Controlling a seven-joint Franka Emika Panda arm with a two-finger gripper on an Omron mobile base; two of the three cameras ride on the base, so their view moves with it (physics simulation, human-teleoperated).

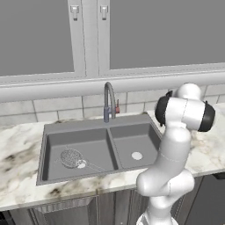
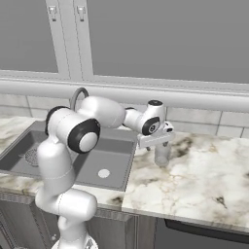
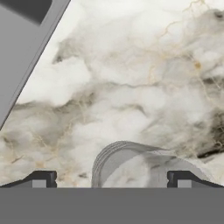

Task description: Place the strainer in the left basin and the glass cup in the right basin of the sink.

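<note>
The strainer [image 1: 71, 157], one in number, lies flat on the bottom of the left basin [image 1: 94, 143], its mesh bowl toward the basin's left side and its thin wire handle running off to the right. Next across comes the central divider, then the right basin [image 1: 132, 140], where one pale round drain [image 1: 137, 155] shows. These two recesses make up the single sink [image 1: 74, 126], and one curved faucet [image 1: 108, 100] rises behind the divider. Further right, on the marble counter [image 2: 204, 170] just beside the sink's rim, stands the one glass cup [image 2: 162, 152], upright. The gripper [image 2: 161, 144] hangs directly over it with its jaws spread wide, gripping nothing. In the hand view the cup's rim [image 3: 131, 164] sits clear of the left dark fingertip, but the right one overlaps it.
</note>
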